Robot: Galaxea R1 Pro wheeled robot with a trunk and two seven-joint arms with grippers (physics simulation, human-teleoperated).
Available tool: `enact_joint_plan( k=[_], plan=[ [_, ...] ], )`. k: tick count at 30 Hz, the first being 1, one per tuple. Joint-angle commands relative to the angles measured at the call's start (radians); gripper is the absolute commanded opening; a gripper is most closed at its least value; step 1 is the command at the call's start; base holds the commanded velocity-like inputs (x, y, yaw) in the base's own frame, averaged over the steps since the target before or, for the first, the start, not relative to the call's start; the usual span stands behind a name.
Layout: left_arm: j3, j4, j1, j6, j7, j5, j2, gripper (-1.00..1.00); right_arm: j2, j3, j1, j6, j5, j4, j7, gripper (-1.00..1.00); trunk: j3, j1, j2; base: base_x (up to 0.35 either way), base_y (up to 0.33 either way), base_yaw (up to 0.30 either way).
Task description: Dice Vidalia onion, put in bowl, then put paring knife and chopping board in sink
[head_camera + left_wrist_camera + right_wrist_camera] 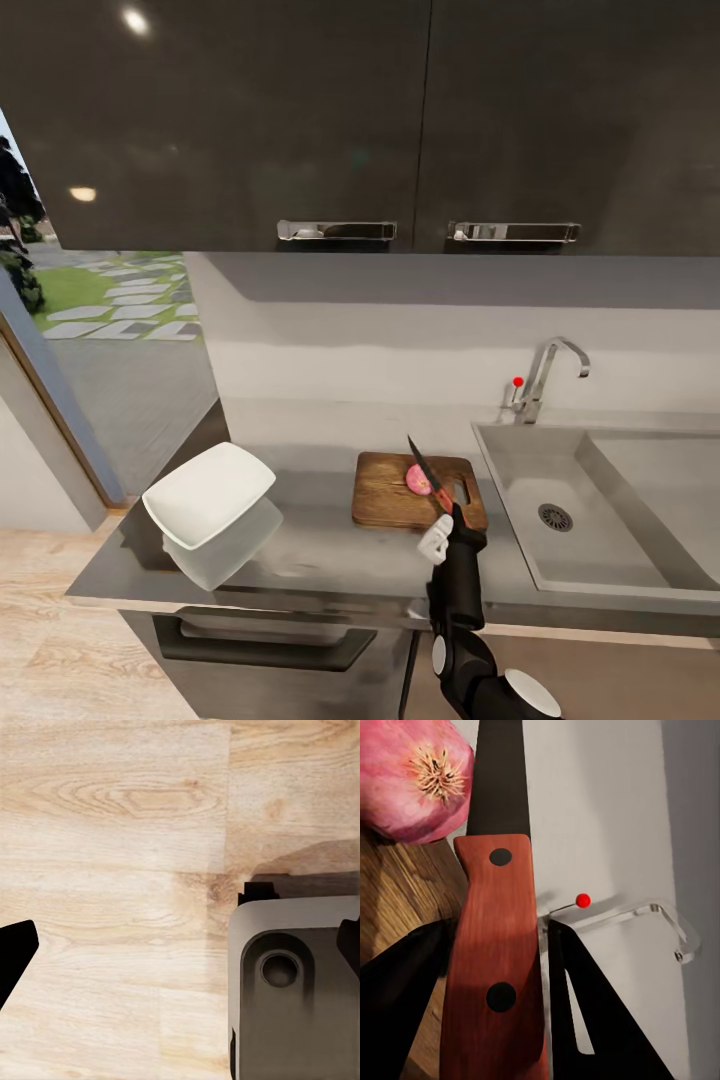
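A pinkish Vidalia onion [417, 480] [412, 780] lies whole on the dark wooden chopping board [385, 490] [394, 892], near the board's slot end. My right gripper [446, 518] [495, 1020] is shut on the paring knife's orange-red handle [443, 498] [491, 975]. The dark blade [420, 460] [499, 772] points up and away, running along the onion's edge. To the board's right is the grey sink [520, 520] with its drain [555, 516]. The white bowl [210, 495] sits at the countertop's [320, 555] left end. My left gripper [184, 945] hangs open over wood flooring.
The chrome tap [545, 375] [645, 911] with its red knob [517, 381] [583, 900] stands behind the sink. Dark wall cabinets [350, 120] hang overhead. A doorway to a garden [110, 300] opens on the left. A grey part of my base [296, 982] is near the left gripper.
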Motion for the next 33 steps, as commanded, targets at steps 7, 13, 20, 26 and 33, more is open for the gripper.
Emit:
enact_joint_plan(
  k=[7,13,20,26,33],
  plan=[
    [-0.008,0.003,-0.001,-0.006,0.000,0.009,-0.001,1.00,-0.001,0.003,-0.001,0.008,0.004,0.001,0.008,-1.00,-0.001,0.000,-0.001,0.000,0.000,0.000],
    [-0.008,0.003,-0.001,-0.006,0.000,0.009,-0.001,1.00,-0.001,0.002,-0.001,0.008,0.004,0.001,0.008,-1.00,-0.001,0.000,-0.001,0.000,0.000,0.000],
    [-0.008,0.003,-0.001,-0.006,0.000,0.009,-0.001,1.00,-0.001,0.003,-0.001,0.008,0.004,0.001,0.008,-1.00,-0.001,0.000,-0.001,0.000,0.000,0.000],
    [-0.008,0.003,-0.002,-0.006,0.000,0.009,-0.001,1.00,-0.001,0.002,-0.001,0.008,0.004,0.001,0.008,-1.00,-0.001,0.000,-0.001,0.000,0.000,0.000],
    [-0.008,0.003,-0.002,-0.006,0.000,0.009,-0.001,1.00,-0.001,0.002,-0.001,0.008,0.004,0.001,0.008,-1.00,-0.001,0.000,-0.001,0.000,0.000,0.000]
  ],
)
